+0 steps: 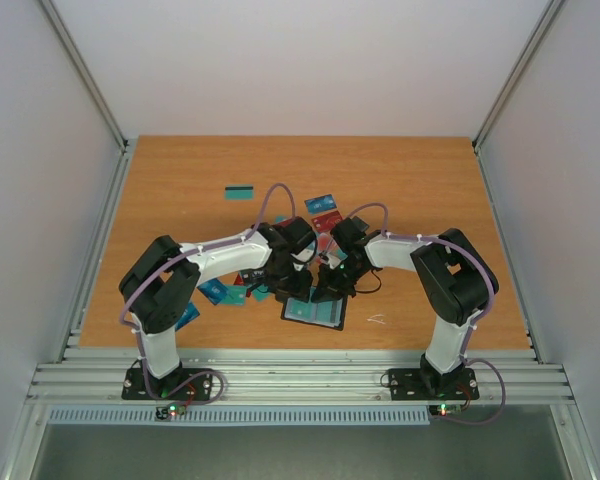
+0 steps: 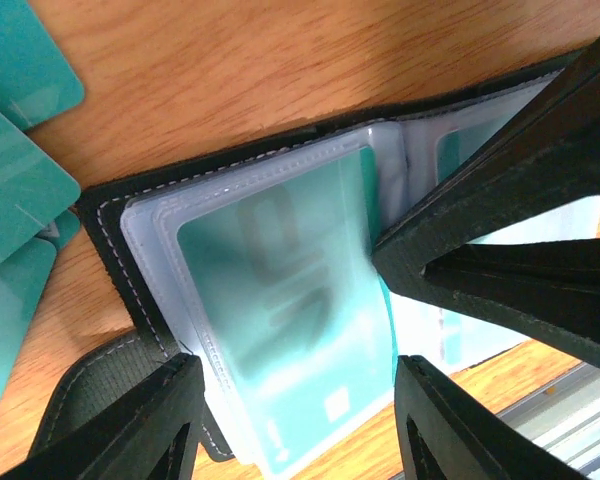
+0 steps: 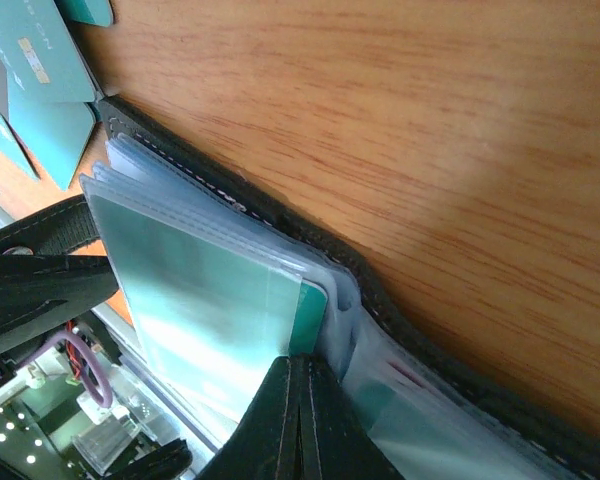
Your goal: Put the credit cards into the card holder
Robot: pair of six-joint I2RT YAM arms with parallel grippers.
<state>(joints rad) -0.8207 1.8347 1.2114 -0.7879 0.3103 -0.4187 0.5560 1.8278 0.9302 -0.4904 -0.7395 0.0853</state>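
On the table (image 1: 180, 170), the card holder (image 1: 315, 315) lies open, lengthwise left-right.

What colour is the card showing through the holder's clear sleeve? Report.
Teal card; best seen from the left wrist.

Just a wood-grain tabletop (image 1: 420, 190), boxed in by plain white walls (image 1: 280, 60). Ribbed aluminium rails (image 1: 300, 378) along the near edge, perforated grey strip (image 1: 280, 414) just below. Tiny pale scrap (image 1: 377, 319) lying toward the front right, too small to identify.
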